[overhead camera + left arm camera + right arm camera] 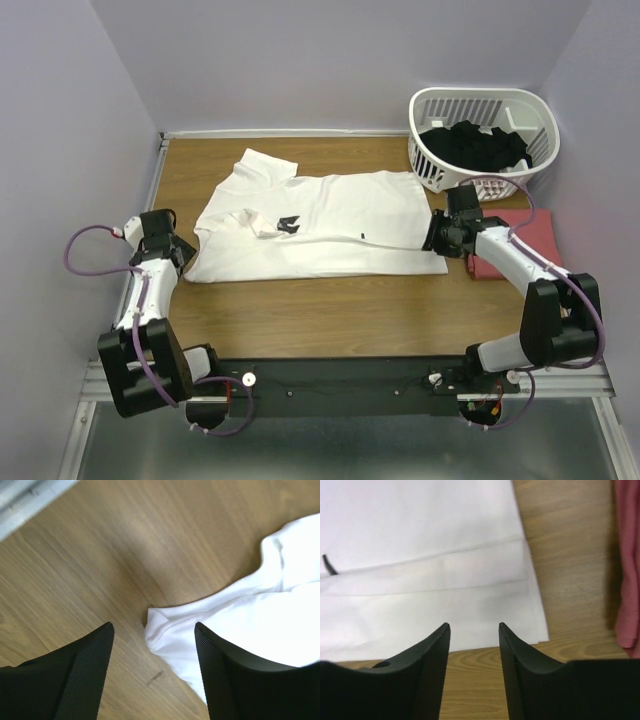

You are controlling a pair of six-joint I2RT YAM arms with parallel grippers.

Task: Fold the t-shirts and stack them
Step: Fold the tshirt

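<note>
On the near side of the white shirt (pixel 320 225), a wide band of bare table (pixel 330 310) gives open passage. To its left there is only a thin strip of wood before the side wall (pixel 70 150), and the left gripper (pixel 185 252) sits at the shirt's near-left corner. Just past its far-right corner stands the basket (pixel 485 135). The red shirt (pixel 540 228) lies close on the right, with the right gripper (pixel 437 237) filling the gap between.

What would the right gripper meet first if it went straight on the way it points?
Likely the white shirt, at its layered edge just ahead of the open right gripper; depth is unclear, so the table might come first.
</note>
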